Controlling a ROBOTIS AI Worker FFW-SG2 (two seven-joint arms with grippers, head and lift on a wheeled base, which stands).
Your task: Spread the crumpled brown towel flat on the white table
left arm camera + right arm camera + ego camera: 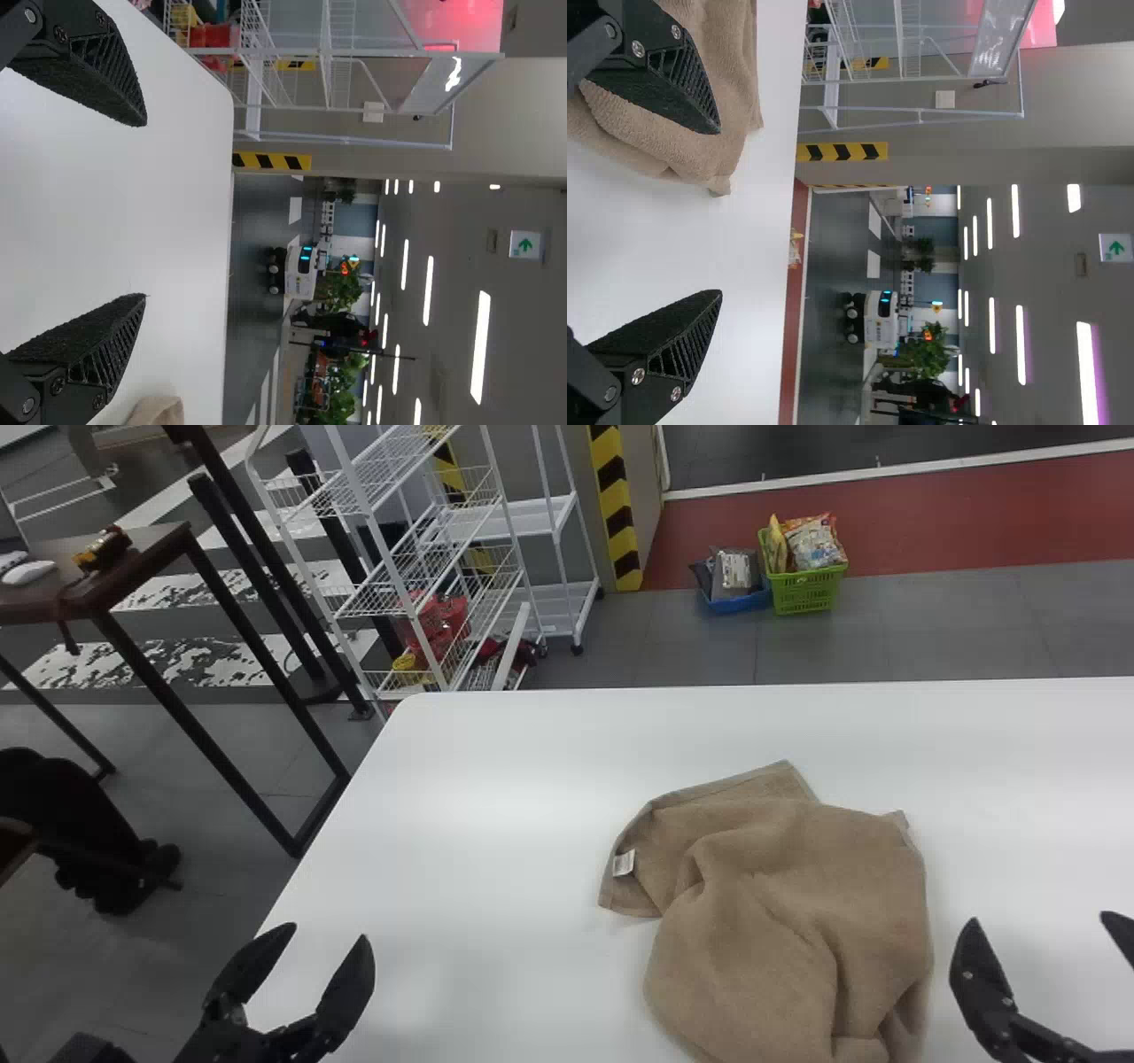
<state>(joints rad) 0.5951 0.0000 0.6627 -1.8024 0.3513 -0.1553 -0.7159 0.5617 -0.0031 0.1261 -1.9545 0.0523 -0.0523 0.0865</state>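
Brown towel [780,921] lies rumpled on the white table [478,806], pale label [624,863] on its left part; right gripper [1045,918] just off the towel's right side, left gripper [329,932] well apart from it to the left, both with fingers spread and nothing between them. Main risk, as judged: a pinch through several layers at the bunched folds would drag the heap along instead of opening it. Pulling from one side only could skew the cloth, and slack released too soon could fall back into creases.
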